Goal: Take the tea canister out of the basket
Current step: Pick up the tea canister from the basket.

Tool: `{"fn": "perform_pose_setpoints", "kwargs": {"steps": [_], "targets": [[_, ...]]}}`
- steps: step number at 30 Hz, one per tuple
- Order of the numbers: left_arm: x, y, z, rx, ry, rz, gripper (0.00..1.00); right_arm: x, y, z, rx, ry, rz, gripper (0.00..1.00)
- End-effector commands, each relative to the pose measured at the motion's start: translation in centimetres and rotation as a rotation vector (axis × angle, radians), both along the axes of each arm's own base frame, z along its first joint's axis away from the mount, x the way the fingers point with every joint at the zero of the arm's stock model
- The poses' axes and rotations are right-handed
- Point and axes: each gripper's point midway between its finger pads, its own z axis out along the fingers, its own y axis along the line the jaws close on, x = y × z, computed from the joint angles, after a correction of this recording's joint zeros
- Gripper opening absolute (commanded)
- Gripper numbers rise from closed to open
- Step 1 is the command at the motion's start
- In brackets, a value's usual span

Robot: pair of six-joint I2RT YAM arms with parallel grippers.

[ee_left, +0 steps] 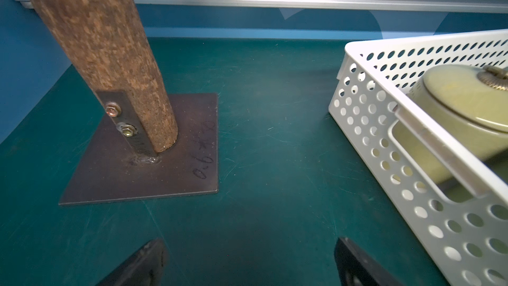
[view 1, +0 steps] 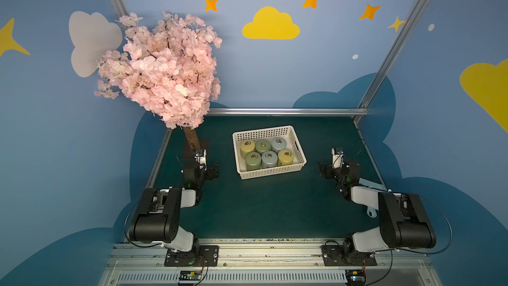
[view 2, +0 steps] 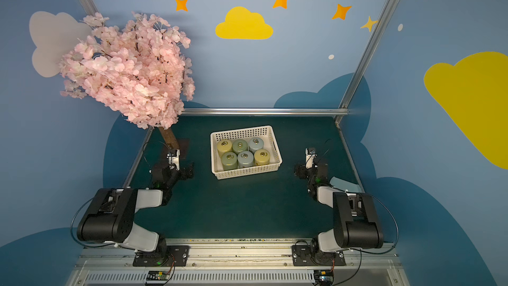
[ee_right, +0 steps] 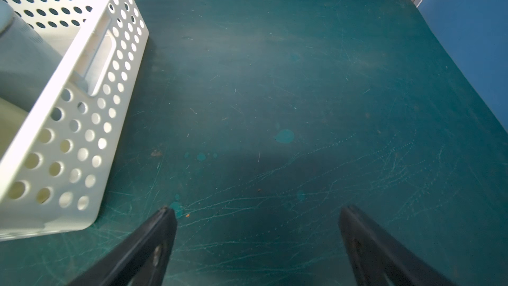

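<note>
My left fingers [ee_left: 250,240] and right fingers [ee_right: 255,208] gape wide and empty, low over the bench [view 1: 275,210]. Between them, toward the far edge, sits the basket [view 1: 270,173]. Six canisters [view 1: 269,159] stand upright inside, about equally near either arm.

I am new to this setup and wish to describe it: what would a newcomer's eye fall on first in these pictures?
First, the tall artificial tree with pink blossoms, standing at the far left corner of the dark green table mat. Next, the shallow white perforated plastic basket near the mat's middle, holding six round lidded tea canisters in two rows of three. The left gripper and the right gripper, both open, flank it without touching.
</note>
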Motion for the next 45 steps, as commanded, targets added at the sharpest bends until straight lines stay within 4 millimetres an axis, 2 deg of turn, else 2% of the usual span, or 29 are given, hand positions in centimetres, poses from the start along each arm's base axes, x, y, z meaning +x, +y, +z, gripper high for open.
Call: {"fn": "perform_pose_setpoints", "kwargs": {"steps": [1,11,14,18,22,25,28,29,30,33,39,45], "targets": [[0.8,0.0,0.8,-0.001,-0.027,-0.009,1.0,0.9,0.1,0.9,0.0,-0.035,0.001,0.98],[0.8,0.0,0.9,0.003,-0.03,-0.009,1.0,0.8,0.1,1.0,0.002,-0.036,0.001,0.98],[0.9,1.1,1.5,0.007,-0.043,0.058,1.0,1.2,-0.4,1.5,0.002,-0.026,-0.034,0.98],[0.3,1.7,3.7,0.011,-0.06,0.102,1.0,1.0,-0.6,2.9,0.003,0.008,-0.046,0.98],[-1.1,2.5,6.9,-0.024,-0.059,0.168,1.0,0.2,-0.5,5.2,0.031,0.04,-0.061,0.98],[-2.5,3.8,9.4,-0.139,-0.081,0.3,1.0,-1.1,-0.4,7.5,0.077,0.038,-0.076,0.98],[-4.8,5.6,10.9,-0.28,-0.081,0.473,1.0,-2.5,-0.1,9.8,0.174,0.014,-0.101,0.98],[-5.4,5.6,11.4,-0.305,-0.083,0.485,1.0,-2.9,-0.3,10.4,0.225,0.006,-0.141,0.98],[-5.8,5.2,12.0,-0.324,-0.089,0.459,1.0,-3.3,-0.4,11.1,0.276,-0.005,-0.178,0.98],[-6.7,3.2,13.4,-0.357,-0.123,0.341,1.0,-4.4,0.9,13.1,0.319,-0.044,-0.097,0.98],[-7.9,0.1,14.0,-0.425,-0.127,0.173,1.0,-6.2,4.1,16.8,0.379,-0.068,0.088,0.98],[-7.9,-3.1,14.0,-0.465,-0.073,0.028,1.0,-6.2,8.3,17.4,0.395,0.085,0.238,0.98]]}}
